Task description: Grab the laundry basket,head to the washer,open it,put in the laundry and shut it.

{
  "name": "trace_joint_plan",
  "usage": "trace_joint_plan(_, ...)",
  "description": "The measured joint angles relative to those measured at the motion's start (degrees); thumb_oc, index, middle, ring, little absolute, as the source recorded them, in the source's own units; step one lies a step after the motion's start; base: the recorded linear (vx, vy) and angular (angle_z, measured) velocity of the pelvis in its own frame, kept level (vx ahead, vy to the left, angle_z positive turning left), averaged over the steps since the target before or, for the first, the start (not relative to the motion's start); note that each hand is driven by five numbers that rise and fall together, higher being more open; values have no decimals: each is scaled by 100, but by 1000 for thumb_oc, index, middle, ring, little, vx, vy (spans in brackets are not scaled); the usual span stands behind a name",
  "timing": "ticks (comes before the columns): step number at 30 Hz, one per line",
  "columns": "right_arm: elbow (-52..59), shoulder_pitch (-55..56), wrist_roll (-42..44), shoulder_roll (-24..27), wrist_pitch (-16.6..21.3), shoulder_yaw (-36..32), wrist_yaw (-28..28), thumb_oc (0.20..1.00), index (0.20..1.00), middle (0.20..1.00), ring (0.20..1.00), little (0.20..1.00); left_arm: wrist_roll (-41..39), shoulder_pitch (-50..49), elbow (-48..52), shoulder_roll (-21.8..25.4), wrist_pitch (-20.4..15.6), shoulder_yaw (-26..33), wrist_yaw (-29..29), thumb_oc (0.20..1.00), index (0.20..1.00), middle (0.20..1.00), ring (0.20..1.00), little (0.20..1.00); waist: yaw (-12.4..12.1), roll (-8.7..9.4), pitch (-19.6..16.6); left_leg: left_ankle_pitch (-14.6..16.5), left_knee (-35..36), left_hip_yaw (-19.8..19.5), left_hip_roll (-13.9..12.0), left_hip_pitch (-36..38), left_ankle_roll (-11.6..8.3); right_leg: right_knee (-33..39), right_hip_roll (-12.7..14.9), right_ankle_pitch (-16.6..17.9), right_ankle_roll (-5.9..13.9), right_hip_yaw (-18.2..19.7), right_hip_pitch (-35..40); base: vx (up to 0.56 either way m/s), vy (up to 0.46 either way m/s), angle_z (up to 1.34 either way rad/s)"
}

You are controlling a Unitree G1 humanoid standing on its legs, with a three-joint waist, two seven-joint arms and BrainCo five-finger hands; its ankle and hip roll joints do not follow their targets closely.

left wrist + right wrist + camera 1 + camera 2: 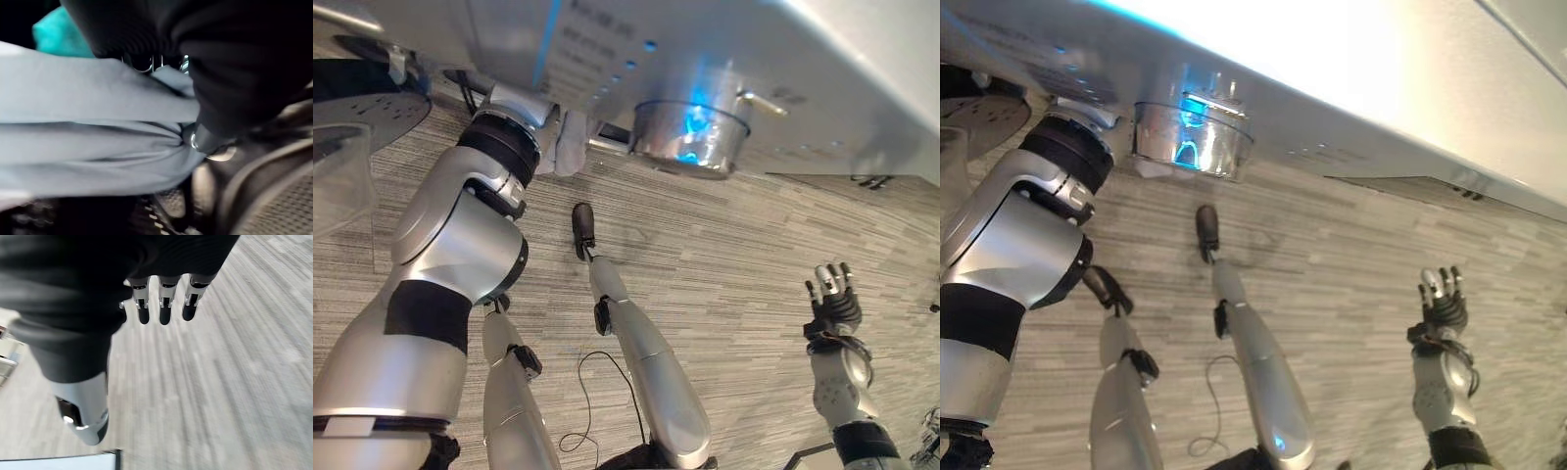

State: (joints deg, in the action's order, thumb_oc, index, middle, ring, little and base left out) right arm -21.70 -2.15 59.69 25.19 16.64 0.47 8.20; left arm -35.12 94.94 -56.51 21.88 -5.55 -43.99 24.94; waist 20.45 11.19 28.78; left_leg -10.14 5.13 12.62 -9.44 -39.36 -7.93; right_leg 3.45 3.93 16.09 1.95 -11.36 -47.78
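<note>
Your left hand (215, 142) has its fingers closed on a grey garment (88, 142), reaching up at the washer (607, 49) to load it. Your right hand (832, 294) hangs with fingers spread, idle above the floor (724, 264).

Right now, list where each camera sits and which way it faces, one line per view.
Left eye view: on the head, looking down at the striped floor and the washer; the left arm reaches up holding pale grey cloth, the right hand is open over the floor.
Right eye view: beside it, sharing that same scene, including the right hand.
Left wrist view: on the left wrist, close on the left hand clutching the cloth, with something teal behind.
Right wrist view: on the right wrist, along its straight fingers toward the floor.
</note>
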Motion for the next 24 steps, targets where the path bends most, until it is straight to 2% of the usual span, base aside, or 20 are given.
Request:
trace_joint_plan(1,7,-6,-30,8,19,178,-27,1000,1000,1000,1000,1000,520,-94,394,65,18,-34,200,200,200,200,200,200,-50,-4,3,-3,1,23,14,-9,6,-5,14,21,-28,9,-17,36,-16,1)
trace_joint_plan(3,-763,-370,-163,9,117,542,-38,1000,1000,1000,1000,1000,1815,-96,470,108,174,-206,603,200,200,200,200,200,-74,-4,3,15,2,41,48,-5,31,-13,40,36,-48,42,-22,14,16,0)
trace_joint_plan(4,-845,-381,-206,-28,151,583,-69,1000,1000,1000,1000,1000,2738,39,485,344,399,-747,849,200,200,200,200,200,-53,-4,3,42,1,61,55,-8,66,-14,42,58,-76,84,-44,19,26,-3)
trace_joint_plan(6,-1072,-387,-203,37,268,635,-78,1000,1000,1000,1000,1000,4182,362,491,897,607,-2406,994,200,200,200,200,200,-10,-4,3,62,0,115,82,-5,99,-20,65,70,-89,141,-62,31,-2,-6)
trace_joint_plan(9,-1610,-578,-189,53,392,443,-73,1000,1000,1000,1000,1000,5159,580,521,1105,707,-3464,772,200,200,200,200,200,11,-4,3,94,1,208,127,11,149,-19,114,75,-83,161,-66,10,-6,-2)
trace_joint_plan(13,-1638,-864,-86,-2,486,322,-75,1000,1000,1000,1000,1000,5434,712,515,1117,715,-3510,514,200,200,200,200,200,-14,-9,5,96,-1,228,162,-55,158,-20,144,80,-87,186,-150,-8,-22,0)
trace_joint_plan(15,-1635,-948,-72,-60,533,278,-62,1000,1000,1000,1000,1000,5639,732,-16,837,732,-3455,428,200,200,200,200,200,-88,-18,11,90,-33,236,163,-69,163,-30,144,81,-88,202,-160,-29,-46,0)
trace_joint_plan(17,-1622,-1022,-78,-106,597,286,-66,1000,1000,1000,1000,1000,5631,749,-178,698,775,-3126,355,200,200,200,200,200,-117,-18,11,90,-67,250,162,-117,164,-117,144,80,-88,229,-250,-31,-49,-5)
trace_joint_plan(18,-1688,-1059,-80,-116,613,287,-63,1000,1000,1000,1000,1000,5567,823,-452,443,831,-2736,344,200,200,200,200,200,-179,-18,11,96,-108,313,169,-171,172,-253,158,79,-87,296,-384,-26,-104,-8)
trace_joint_plan(20,-1813,-1061,-85,-193,613,295,4,1000,1000,1000,1000,1000,5476,912,-563,411,828,-2608,339,200,200,200,200,200,-170,-19,12,139,-317,352,197,-333,220,-268,204,78,-87,330,-477,-14,-86,-1)
trace_joint_plan(23,-1919,-1066,-88,-303,602,305,79,1000,1000,1000,1000,1000,4741,1127,-666,235,763,-2135,320,200,200,200,200,200,-184,-55,12,179,-516,330,191,-612,245,-324,225,76,-88,349,-677,-5,-60,6)
trace_joint_plan(24,-1920,-1119,-90,-395,577,305,171,1000,1000,1000,1000,1000,3905,1130,-749,31,686,-1488,242,200,200,200,200,200,-204,-94,37,185,-608,329,178,-688,248,-391,227,75,-88,373,-746,3,-77,2)
